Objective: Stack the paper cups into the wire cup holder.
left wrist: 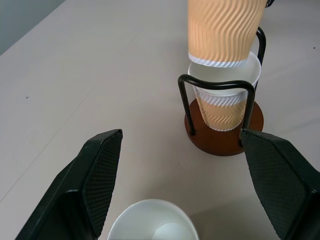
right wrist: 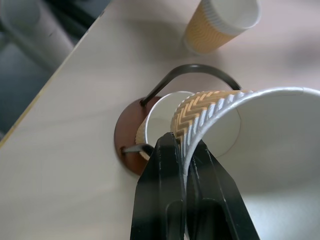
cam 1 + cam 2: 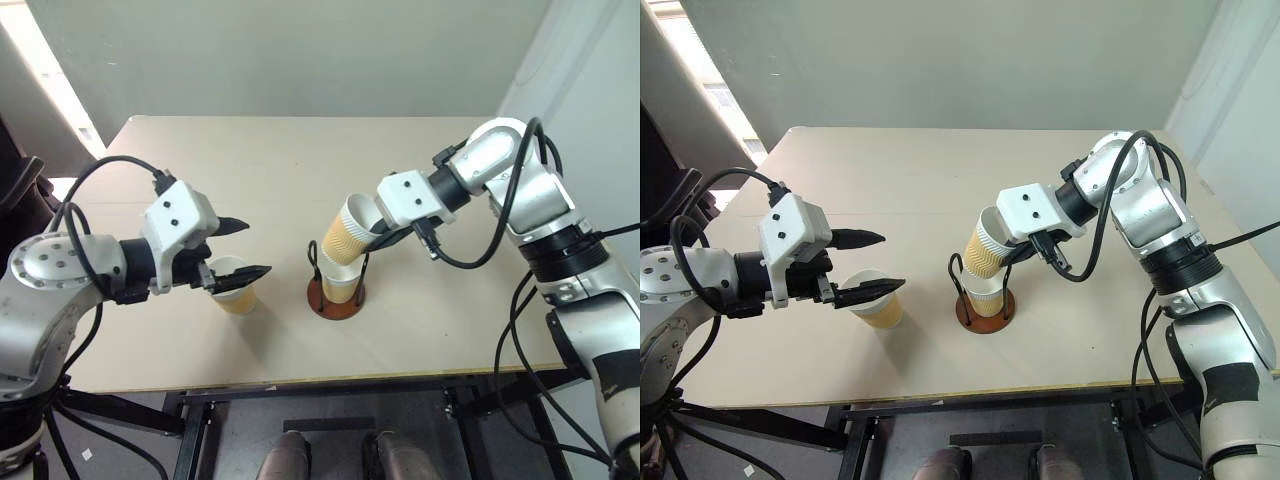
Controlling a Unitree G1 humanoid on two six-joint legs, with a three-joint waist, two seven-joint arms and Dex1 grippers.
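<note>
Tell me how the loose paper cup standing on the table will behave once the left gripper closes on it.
The loose cup looks empty and thin-walled, so probably light and easily crushed. Its ribbed wall should give the open left gripper decent grip. Standing on its narrow bottom, it would likely tip if nudged near the rim.

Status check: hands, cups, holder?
Right hand shut on a tilted cup's rim, its base just above the cup in the wire holder. Left hand open above third cup. Nothing in the way.
</note>
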